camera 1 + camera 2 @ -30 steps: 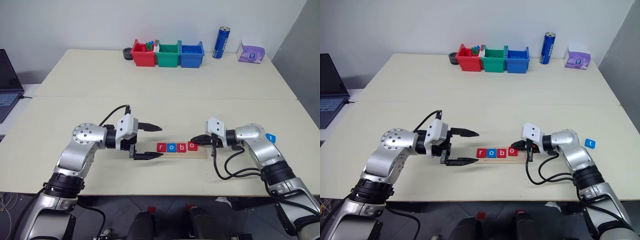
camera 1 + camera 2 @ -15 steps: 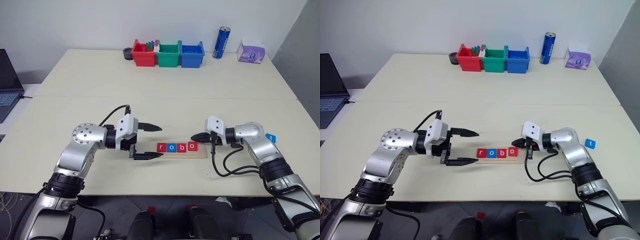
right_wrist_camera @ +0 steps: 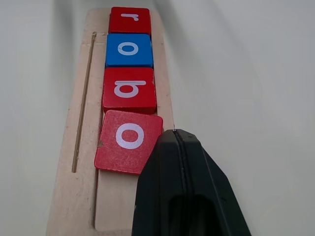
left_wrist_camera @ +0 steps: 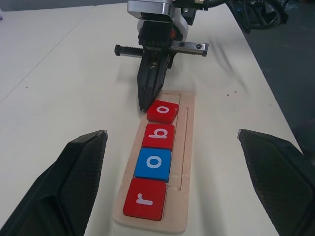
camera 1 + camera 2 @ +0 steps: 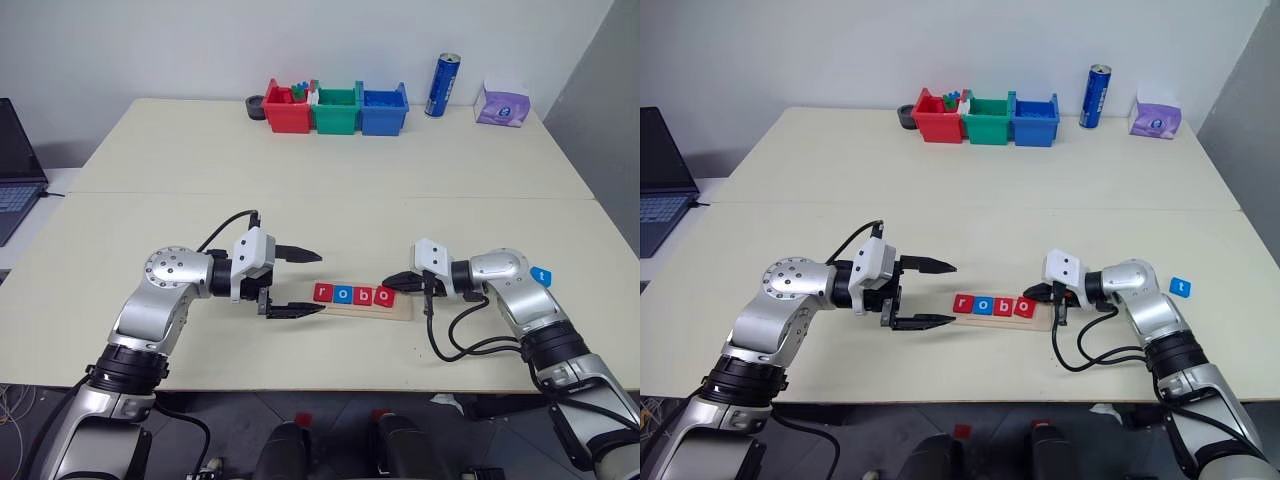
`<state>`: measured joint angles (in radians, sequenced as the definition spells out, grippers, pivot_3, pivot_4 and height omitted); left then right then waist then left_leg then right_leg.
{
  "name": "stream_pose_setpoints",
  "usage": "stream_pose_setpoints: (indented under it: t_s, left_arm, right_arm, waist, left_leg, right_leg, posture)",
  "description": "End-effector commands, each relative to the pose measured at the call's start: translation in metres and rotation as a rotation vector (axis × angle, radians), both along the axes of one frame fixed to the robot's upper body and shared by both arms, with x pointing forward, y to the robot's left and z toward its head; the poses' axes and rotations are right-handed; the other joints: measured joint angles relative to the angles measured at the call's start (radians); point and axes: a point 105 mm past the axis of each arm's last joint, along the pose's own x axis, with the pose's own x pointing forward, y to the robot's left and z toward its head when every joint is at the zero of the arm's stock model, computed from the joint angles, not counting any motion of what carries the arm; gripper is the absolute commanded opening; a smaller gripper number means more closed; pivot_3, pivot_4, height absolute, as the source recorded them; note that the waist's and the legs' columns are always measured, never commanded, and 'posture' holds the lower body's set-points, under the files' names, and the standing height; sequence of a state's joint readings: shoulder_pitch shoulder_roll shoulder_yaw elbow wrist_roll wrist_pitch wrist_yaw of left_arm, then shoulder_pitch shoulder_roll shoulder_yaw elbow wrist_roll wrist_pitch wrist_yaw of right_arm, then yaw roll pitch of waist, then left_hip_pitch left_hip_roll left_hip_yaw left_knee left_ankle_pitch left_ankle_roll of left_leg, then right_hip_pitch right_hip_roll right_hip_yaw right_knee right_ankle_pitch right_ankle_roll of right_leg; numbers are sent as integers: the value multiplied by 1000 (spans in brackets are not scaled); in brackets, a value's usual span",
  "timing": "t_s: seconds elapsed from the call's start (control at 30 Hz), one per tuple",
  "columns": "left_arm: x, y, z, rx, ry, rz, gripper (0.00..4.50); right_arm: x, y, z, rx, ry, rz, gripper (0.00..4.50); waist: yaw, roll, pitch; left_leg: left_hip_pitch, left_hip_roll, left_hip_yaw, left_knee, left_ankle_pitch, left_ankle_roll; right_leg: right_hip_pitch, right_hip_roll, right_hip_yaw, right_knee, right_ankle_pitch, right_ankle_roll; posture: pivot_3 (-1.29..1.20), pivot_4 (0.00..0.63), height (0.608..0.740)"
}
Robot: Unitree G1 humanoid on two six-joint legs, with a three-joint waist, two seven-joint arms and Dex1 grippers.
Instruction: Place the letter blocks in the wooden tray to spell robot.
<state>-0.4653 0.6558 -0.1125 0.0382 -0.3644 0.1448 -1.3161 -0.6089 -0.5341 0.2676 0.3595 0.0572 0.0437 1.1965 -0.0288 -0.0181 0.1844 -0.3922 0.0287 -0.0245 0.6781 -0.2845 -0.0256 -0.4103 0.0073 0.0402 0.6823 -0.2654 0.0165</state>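
Observation:
The wooden tray (image 5: 398, 308) lies near the table's front edge. Four letter blocks sit in it: red r (image 5: 322, 293), blue o (image 5: 343, 294), red b (image 5: 363, 294) and a second, red o (image 3: 129, 141) that lies slightly skewed. My right gripper (image 5: 386, 280) is shut, and its tip (image 3: 174, 133) rests at that last o's corner, on the tray's right end. My left gripper (image 5: 323, 284) stands open just left of the tray with nothing in it. A blue t block (image 5: 1180, 287) lies on the table behind my right forearm.
Red (image 5: 286, 108), green (image 5: 336, 110) and blue (image 5: 383, 109) bins stand at the back of the table. A blue can (image 5: 441, 85) and a purple tissue pack (image 5: 502, 104) are to their right. A laptop (image 5: 15, 165) sits at the left edge.

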Motion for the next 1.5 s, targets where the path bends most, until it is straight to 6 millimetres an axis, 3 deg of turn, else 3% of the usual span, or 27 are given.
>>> stream_pose_setpoints:
  t_s: [0.03, 0.43, 1.5]
  left_arm:
    - [2, -1, 11, -7, -53, 2, 4500]
    - [4, -2, 12, -12, -57, 3, 4500]
    - [4, -3, 14, -10, -70, 6, 4500]
  right_arm:
    - [0, 2, 9, -5, -45, 27, 16]
    - [7, 6, 20, 23, -79, 16, 16]
    - [-2, 18, 12, -13, -120, 108, 16]
  waist:
    - [0, 0, 0]
    - [0, 0, 0]
    - [0, 0, 0]
  left_leg:
    - [0, 0, 0, 0, 0, 0]
    - [0, 0, 0, 0, 0, 0]
    - [0, 0, 0, 0, 0, 0]
  right_leg:
    - [0, 0, 0, 0, 0, 0]
    - [0, 0, 0, 0, 0, 0]
    - [0, 0, 0, 0, 0, 0]
  posture:
    - [0, 150, 740]
    - [0, 150, 740]
    - [0, 150, 740]
